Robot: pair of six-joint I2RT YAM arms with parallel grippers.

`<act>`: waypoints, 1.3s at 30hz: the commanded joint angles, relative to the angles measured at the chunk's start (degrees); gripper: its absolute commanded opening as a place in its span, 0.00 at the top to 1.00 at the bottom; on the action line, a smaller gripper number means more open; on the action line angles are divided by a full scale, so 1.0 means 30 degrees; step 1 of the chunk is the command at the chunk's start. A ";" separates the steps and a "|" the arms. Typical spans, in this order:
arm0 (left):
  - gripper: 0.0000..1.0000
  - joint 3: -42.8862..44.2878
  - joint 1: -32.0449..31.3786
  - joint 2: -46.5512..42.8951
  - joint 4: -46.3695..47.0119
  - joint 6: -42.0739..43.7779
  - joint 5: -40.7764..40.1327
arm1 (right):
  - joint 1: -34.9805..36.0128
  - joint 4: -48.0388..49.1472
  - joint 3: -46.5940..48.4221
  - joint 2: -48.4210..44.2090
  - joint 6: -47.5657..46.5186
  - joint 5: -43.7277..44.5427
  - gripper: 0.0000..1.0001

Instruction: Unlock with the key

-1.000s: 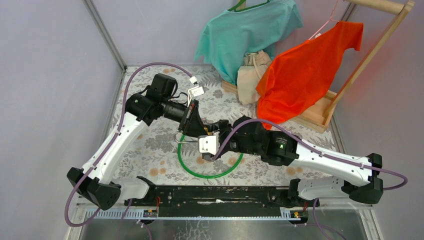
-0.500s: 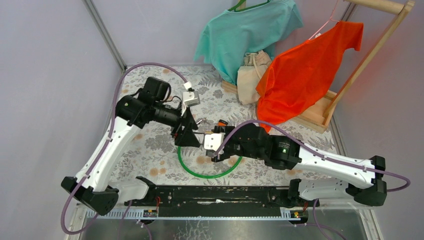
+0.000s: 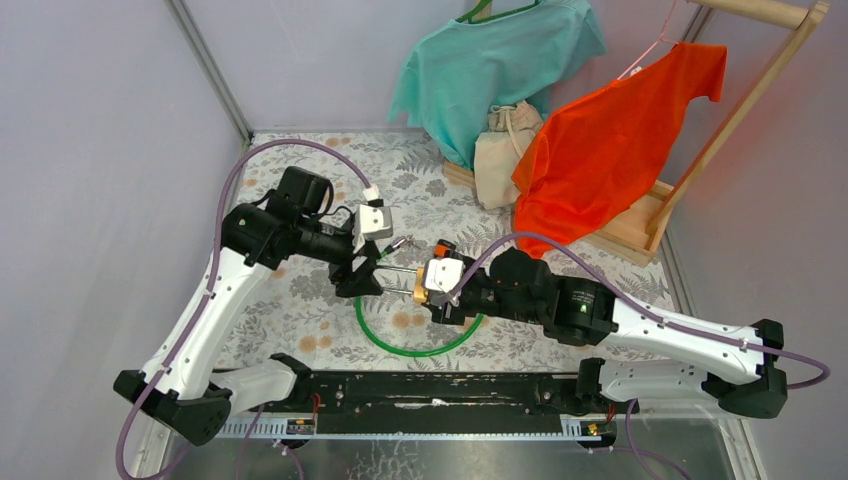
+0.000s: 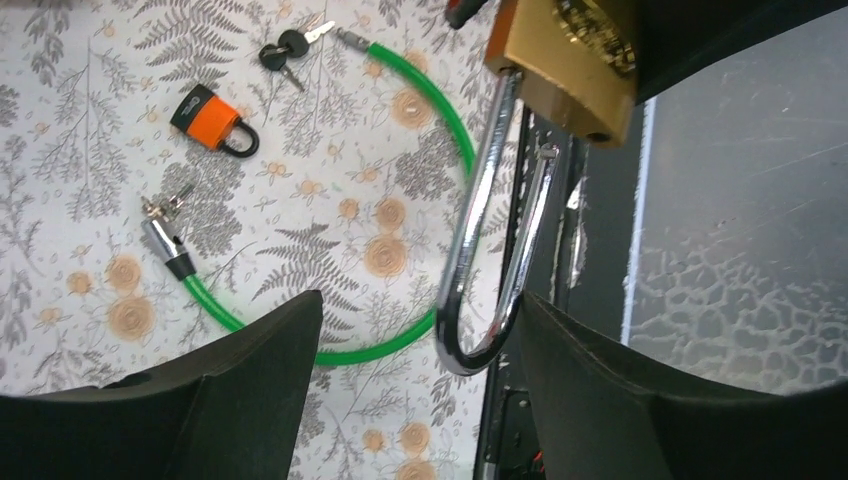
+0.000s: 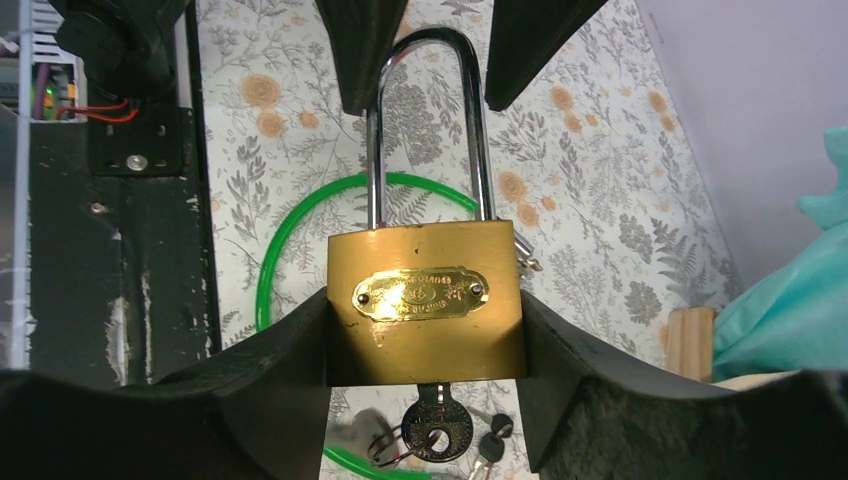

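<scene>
Brass padlock (image 5: 425, 300) hangs in the air over the middle of the surface (image 3: 310, 298), pinched across its body by the right claw (image 3: 437, 283), one finger on each narrow side. The surface carries a grey fern-and-flower cloth and is bounded by plain walls (image 3: 100, 150) at left and back and by a black rail (image 3: 430, 390) along the near edge. A wooden rack (image 3: 632, 228) with a teal shirt (image 3: 480, 70) and an orange shirt (image 3: 610, 150) fills the far right corner. The claws meet well apart from walls and rack. Right arm (image 3: 660, 330): stretched low from its base toward centre, wrist pointing left. Left arm (image 3: 215, 300): rises from its base, elbow bent, forearm pointing right at the lock. Left claw (image 3: 368, 268): fingers spread, one either side of the bow of the shackle (image 5: 377, 150), a gap showing on one side only. A green cable lock (image 3: 418, 352) lies looped on the cloth under the claws. In the left wrist view the shackle's short leg appears to end just clear of the body; the right wrist view does not settle this. An orange padlock (image 4: 208, 118) and small black-headed keys (image 4: 285, 48) lie beyond the loop. An oval riveted plate (image 5: 420, 293) on the brass face bears embossed writing, too fine to read. The key (image 5: 437, 432) sits in the keyhole at the bottom.
</scene>
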 commanded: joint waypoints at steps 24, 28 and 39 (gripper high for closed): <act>0.85 -0.6536 -0.5140 -0.4888 1.1887 0.4254 -1.3010 | -0.4576 0.4717 0.0787 0.1251 1.4232 -0.6120 1.00; 0.24 -0.7174 -0.5410 -0.4846 1.1690 0.3806 -1.3321 | -0.5368 0.4330 0.0155 0.1875 1.5104 -0.5478 1.00; 0.00 -0.5984 -0.5344 -0.4315 0.9107 -0.1879 -1.3014 | -0.5699 0.3835 -0.1848 0.3195 1.2242 -0.2743 1.00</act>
